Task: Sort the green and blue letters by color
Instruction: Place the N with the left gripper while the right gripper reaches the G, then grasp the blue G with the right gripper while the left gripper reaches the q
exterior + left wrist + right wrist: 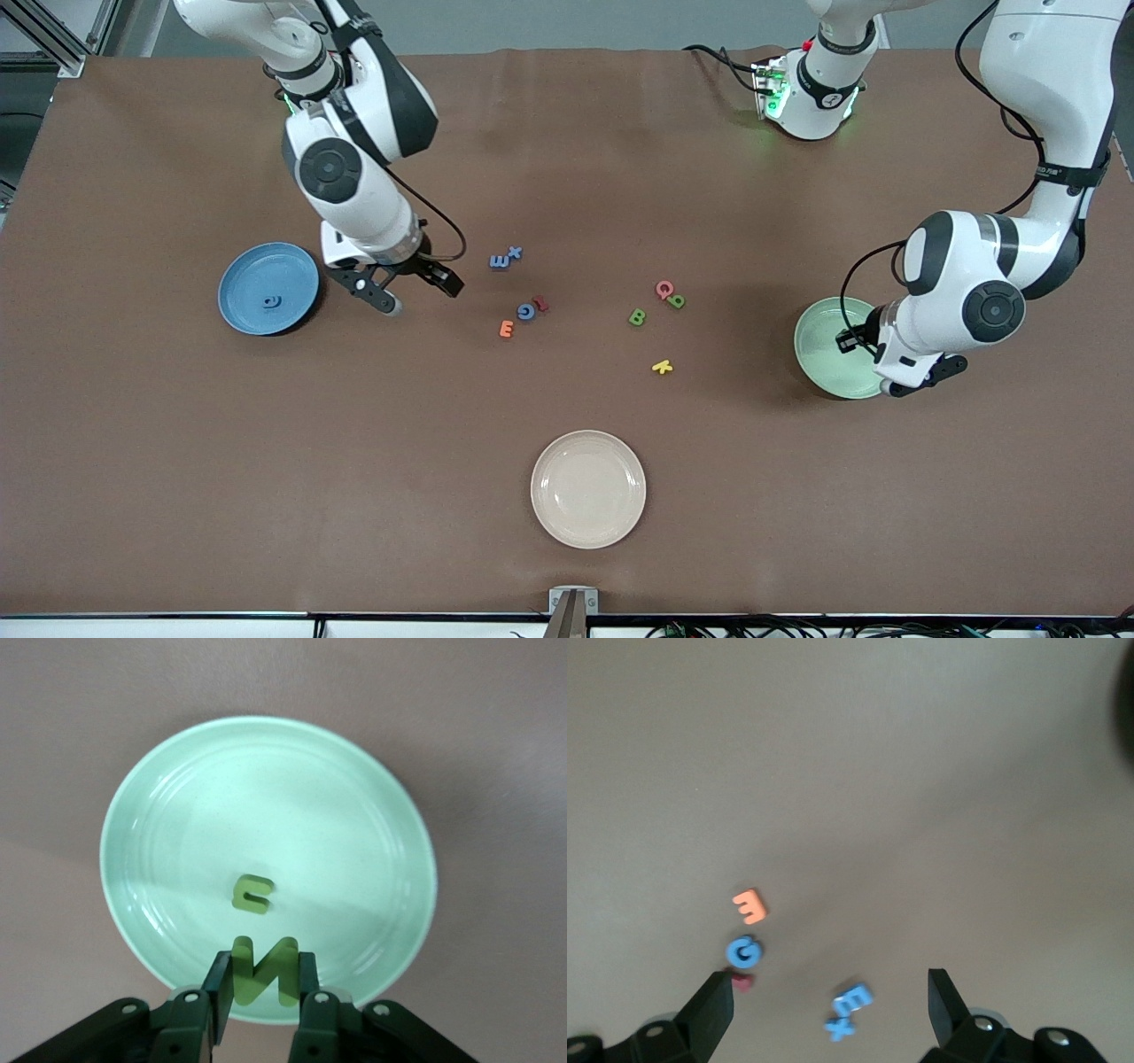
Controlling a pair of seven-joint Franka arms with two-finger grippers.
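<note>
One letter (pixel 252 894) lies in each end plate (pixel 159 815); others sit between.

Two white Franka arms: glossy rounded shells with black bands at the joints and round dark grey caps on the joint housings. The right arm (pixel 354 168) carries a large black panel on its forearm; a thin black cable loops from its wrist. The left arm (pixel 992 283) trails black cables along its links, with small dark lettering on its upper link. Its base (pixel 811 93) glows green and has a red button. Both arms end in black fingers on angular black mounts.
</note>
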